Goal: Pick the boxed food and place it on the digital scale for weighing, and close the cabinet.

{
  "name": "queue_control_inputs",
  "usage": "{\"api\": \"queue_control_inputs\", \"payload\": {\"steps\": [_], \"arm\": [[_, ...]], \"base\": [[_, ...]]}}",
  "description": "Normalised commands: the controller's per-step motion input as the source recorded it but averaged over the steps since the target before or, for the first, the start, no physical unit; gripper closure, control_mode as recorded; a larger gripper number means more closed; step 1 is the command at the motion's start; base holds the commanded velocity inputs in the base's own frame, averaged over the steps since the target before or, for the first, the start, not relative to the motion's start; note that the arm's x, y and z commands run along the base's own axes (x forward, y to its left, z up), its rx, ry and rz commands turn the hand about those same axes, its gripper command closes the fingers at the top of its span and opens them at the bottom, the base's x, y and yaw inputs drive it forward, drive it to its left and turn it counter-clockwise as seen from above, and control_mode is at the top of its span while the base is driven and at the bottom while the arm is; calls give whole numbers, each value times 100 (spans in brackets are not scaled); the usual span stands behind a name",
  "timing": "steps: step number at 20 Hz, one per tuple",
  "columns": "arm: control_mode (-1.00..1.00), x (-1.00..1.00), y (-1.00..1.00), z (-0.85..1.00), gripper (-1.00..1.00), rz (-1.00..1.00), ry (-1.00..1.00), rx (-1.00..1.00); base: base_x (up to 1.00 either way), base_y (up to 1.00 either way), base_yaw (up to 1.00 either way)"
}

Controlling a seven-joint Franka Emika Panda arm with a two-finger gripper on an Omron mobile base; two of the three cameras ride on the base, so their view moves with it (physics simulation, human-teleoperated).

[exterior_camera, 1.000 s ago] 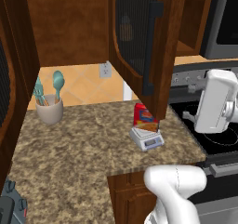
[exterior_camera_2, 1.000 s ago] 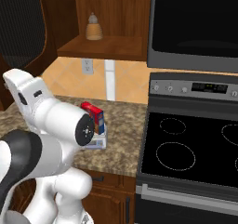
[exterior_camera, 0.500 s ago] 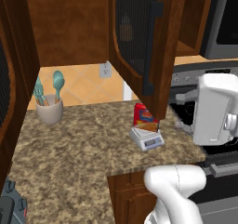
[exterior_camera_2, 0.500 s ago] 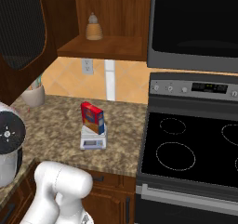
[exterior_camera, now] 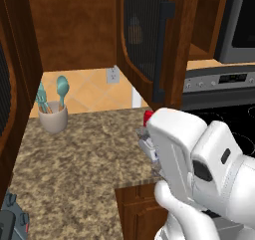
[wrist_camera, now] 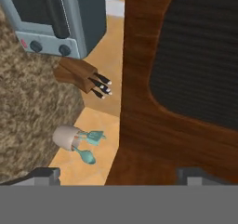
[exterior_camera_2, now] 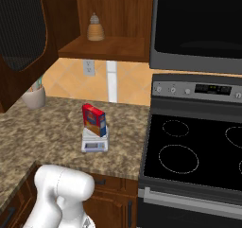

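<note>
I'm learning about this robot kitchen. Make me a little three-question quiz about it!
1. True or false: the boxed food stands on the digital scale.
2. Is the cabinet door open or closed?
3. What holds the teal utensils by the wall? A) a mug B) a bowl C) a pan

Key: 1 true; 2 open; 3 A
</note>
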Motion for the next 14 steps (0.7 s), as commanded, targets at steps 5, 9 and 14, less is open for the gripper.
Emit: {"api": "queue_control_inputs", "payload": {"steps": [5, 9, 14], "arm": [[-100, 52, 39, -50, -100, -18, -9, 0], [-100, 59, -23, -25, -100, 0, -6, 15], [-100, 49, -13, -13, -100, -1, -11, 14]], "base": [[0, 0, 0], [0, 0, 0], [0, 0, 0]]}}
